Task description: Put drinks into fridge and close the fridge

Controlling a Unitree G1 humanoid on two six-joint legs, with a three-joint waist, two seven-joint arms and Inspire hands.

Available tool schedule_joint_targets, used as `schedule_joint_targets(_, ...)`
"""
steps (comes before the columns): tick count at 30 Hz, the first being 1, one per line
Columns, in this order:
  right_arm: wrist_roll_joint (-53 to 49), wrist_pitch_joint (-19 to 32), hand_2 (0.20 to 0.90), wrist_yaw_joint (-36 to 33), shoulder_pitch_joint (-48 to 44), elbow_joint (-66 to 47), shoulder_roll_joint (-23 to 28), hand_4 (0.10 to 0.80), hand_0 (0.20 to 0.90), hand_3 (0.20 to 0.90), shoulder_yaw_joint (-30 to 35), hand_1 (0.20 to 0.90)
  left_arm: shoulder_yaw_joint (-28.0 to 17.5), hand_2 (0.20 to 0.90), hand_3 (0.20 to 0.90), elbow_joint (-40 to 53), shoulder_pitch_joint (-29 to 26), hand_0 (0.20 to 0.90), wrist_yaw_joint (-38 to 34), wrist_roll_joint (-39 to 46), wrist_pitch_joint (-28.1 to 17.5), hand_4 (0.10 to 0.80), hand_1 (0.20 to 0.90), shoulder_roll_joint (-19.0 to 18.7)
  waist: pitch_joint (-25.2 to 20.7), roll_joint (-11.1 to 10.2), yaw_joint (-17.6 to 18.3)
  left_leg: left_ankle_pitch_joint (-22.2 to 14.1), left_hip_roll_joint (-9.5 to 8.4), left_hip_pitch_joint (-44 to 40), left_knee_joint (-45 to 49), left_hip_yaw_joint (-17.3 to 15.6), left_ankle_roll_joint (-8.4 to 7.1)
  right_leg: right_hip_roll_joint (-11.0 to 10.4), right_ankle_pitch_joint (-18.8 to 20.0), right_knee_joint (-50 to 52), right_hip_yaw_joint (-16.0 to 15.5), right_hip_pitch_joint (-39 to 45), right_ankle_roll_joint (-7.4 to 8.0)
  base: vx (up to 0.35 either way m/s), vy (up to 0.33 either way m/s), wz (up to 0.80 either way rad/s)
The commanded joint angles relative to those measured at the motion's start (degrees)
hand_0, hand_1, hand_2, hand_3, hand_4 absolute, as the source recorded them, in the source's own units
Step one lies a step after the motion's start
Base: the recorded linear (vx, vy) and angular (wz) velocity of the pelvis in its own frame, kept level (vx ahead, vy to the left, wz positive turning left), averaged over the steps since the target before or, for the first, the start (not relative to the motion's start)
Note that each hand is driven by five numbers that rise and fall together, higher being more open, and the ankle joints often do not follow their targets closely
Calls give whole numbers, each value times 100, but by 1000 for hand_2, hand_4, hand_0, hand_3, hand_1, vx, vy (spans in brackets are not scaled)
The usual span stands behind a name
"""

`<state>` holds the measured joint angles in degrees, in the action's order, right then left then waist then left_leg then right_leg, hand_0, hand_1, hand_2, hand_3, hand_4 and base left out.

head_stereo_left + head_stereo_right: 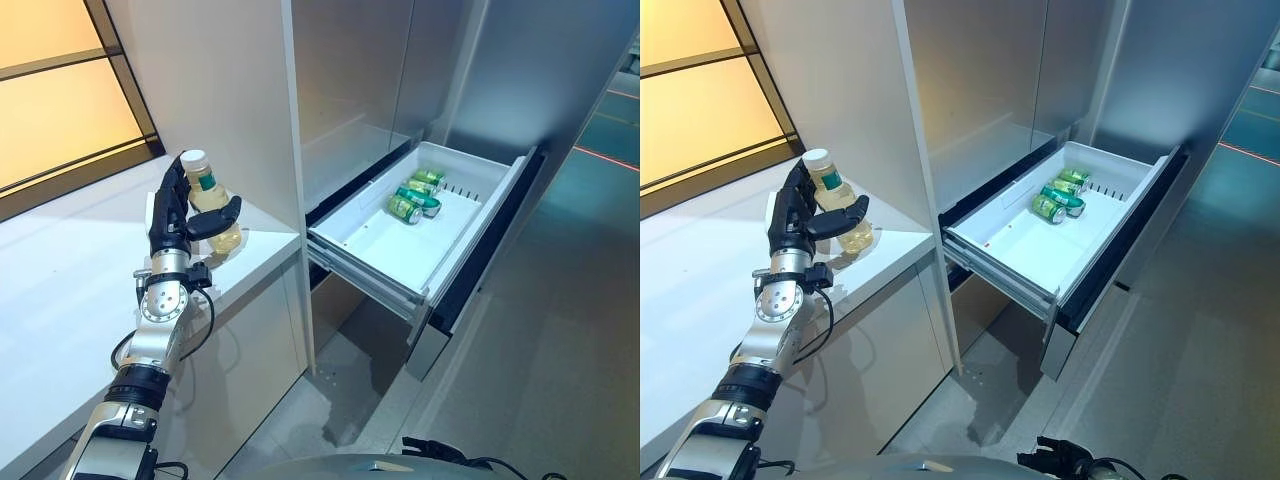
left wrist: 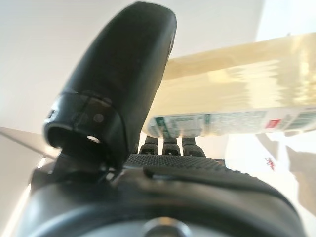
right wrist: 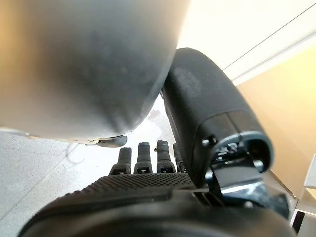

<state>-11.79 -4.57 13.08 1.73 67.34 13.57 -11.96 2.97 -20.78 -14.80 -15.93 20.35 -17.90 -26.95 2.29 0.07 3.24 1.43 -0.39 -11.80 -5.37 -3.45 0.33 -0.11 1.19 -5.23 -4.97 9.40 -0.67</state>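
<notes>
A clear bottle (image 1: 213, 198) of pale yellow drink with a white cap and a green label stands upright on the white counter (image 1: 60, 290), near its right end. My left hand (image 1: 172, 215) is at the bottle. Its fingers stand straight up behind the bottle and its thumb reaches across the front, so the bottle (image 2: 237, 94) sits between them. The hand is open. The white fridge drawer (image 1: 375, 250) is pulled out to the right, with green cans (image 1: 415, 195) lying at its far end. My right hand (image 3: 207, 108) hangs relaxed and empty.
A tall grey panel (image 1: 290, 120) stands between the counter's end and the fridge drawer. The fridge's steel front (image 1: 540, 80) rises behind the drawer. Grey floor (image 1: 540, 350) lies below and to the right of the drawer.
</notes>
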Motion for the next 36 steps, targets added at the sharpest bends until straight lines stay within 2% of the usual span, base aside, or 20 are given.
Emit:
schedule_joint_targets(1, 252, -89, 900, 155, 89, 190, -25, 800, 900, 900, -206, 900, -338, 900, 900, 11, -839, 900, -164, -51, -506, 800, 900, -186, -59, -18, 71, -541, -117, -48, 51, -214, 150, -103, -393, 486, 48, -33, 380, 0, 0, 0)
schedule_joint_targets(10, 274, -59, 900, 156, 115, 213, -27, 800, 900, 900, -188, 900, -356, 900, 900, 67, -863, 900, -220, 33, -544, 800, 900, -202, -53, -18, 78, -543, -117, -41, 59, -214, 151, -100, -404, 497, 60, -42, 382, 11, -2, -3)
schedule_joint_targets(11, 271, -61, 900, 151, 118, 209, -31, 800, 900, 900, -193, 900, -359, 782, 763, 95, -863, 782, -206, 91, -561, 663, 782, -193, -50, -18, 78, -543, -119, -41, 61, -216, 151, -101, -404, 499, 58, -42, 382, 16, -1, -6)
schedule_joint_targets(12, 275, -60, 900, 151, 120, 207, -32, 800, 900, 900, -196, 900, -365, 782, 763, 120, -861, 782, -179, 152, -578, 663, 782, -185, -48, -18, 79, -543, -119, -40, 62, -217, 151, -101, -405, 501, 57, -43, 382, 18, -1, -5)
schedule_joint_targets(13, 280, -61, 900, 159, 126, 198, -35, 800, 900, 900, -196, 900, -390, 429, 351, 186, -860, 429, -111, 294, -608, 251, 429, -164, -43, -20, 79, -543, -119, -41, 63, -212, 151, -100, -407, 504, 59, -43, 381, 0, 0, 0)
schedule_joint_targets(14, 280, -62, 900, 159, 127, 197, -34, 800, 900, 900, -197, 900, -392, 429, 351, 186, -859, 429, -109, 297, -608, 251, 429, -165, -43, -20, 80, -543, -119, -42, 63, -212, 151, -100, -407, 504, 59, -42, 381, 0, 0, 0)
schedule_joint_targets(15, 288, -52, 900, 166, 125, 201, -40, 800, 900, 900, -200, 900, -418, 300, 200, 281, -860, 300, 65, 621, -699, 100, 300, -114, -41, -21, 76, -546, -118, -44, 62, -206, 153, -100, -411, 504, 58, -38, 379, 0, 0, 0)
schedule_joint_targets(23, 281, 63, 900, 112, 82, 102, -40, 800, 900, 900, -262, 900, -455, 300, 200, 1241, -861, 300, 1014, 2057, -859, 100, 300, 252, -24, -33, 51, -552, -119, -46, 54, -143, 154, -91, -428, 510, 51, -32, 359, 0, 0, 0)
schedule_joint_targets(28, 561, 409, 900, 1, 16, -196, -18, 800, 900, 900, -409, 900, -399, 300, 200, 2022, -902, 300, 1538, 2641, -771, 100, 300, 423, -1, -41, 25, -546, -123, -31, 53, -84, 157, -89, -436, 519, 39, -33, 347, 0, 0, 0)
schedule_joint_targets(31, 954, 610, 900, -112, -50, -646, 50, 800, 900, 900, -654, 900, -306, 300, 200, 2495, -935, 300, 1682, 2688, -731, 100, 300, 461, 24, -48, 12, -541, -125, -28, 48, -44, 159, -89, -438, 525, 28, -36, 340, 0, 0, 0)
schedule_joint_targets(33, 1193, 708, 900, -109, -88, -1353, 124, 800, 900, 900, -896, 900, -206, 300, 200, 2866, -956, 300, 1880, 2663, -697, 100, 300, 455, 41, -67, -5, -530, -119, -25, 46, -10, 148, -97, -428, 513, 8, -23, 345, -16, -21, 1)
schedule_joint_targets(36, 1241, 485, 900, 71, -80, -2356, 182, 800, 900, 900, -1043, 900, -106, 300, 200, 3128, -929, 300, 2148, 2649, -696, 100, 300, 444, 73, -88, -3, -509, -119, -20, 39, 27, 145, -101, -406, 493, -10, -12, 346, -29, -35, 4)
